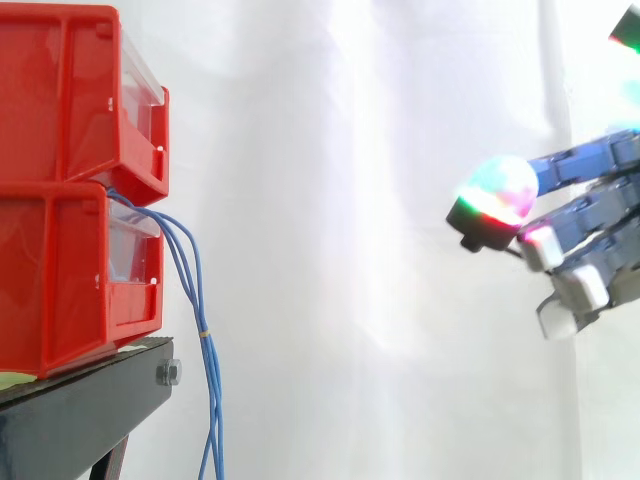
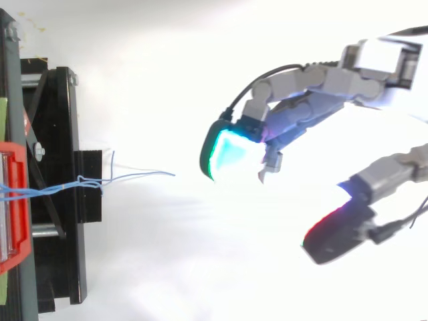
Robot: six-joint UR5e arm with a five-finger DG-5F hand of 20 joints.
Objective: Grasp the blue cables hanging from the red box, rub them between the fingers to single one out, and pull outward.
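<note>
Red bins sit stacked at 9 o'clock in the side view, the upper bin (image 1: 60, 100) resting on the lower bin (image 1: 60, 290), both on a black stand (image 1: 80, 410) with a bolt (image 1: 168, 373) at its corner. The blue cables (image 1: 211, 390) come out at the seam between the two bins, arch over the lower bin's clear front and drop toward 6 o'clock past the stand's edge. A small yellow tie (image 1: 203, 330) binds them partway down.

At 3 o'clock in the same view, before the white curtain (image 1: 330, 250), the hand (image 1: 590, 215) hangs well apart from the cables. Its fingers are spread and only loosely bent, with nothing between them, so it is released. One glowing pad (image 1: 500, 190) faces up and away from the bins.

From above, the cables (image 2: 100, 179) run from the red bin (image 2: 15, 200) at 9 o'clock across the stand (image 2: 60, 267), and a thin loose end reaches toward 3 o'clock. The hand (image 2: 314, 93) lies at 2 o'clock. Its cyan pad (image 2: 231, 152) faces away from the cable end, with a clear gap between them, and the thumb's red-edged pad (image 2: 334, 234) sits toward 4 o'clock.
</note>
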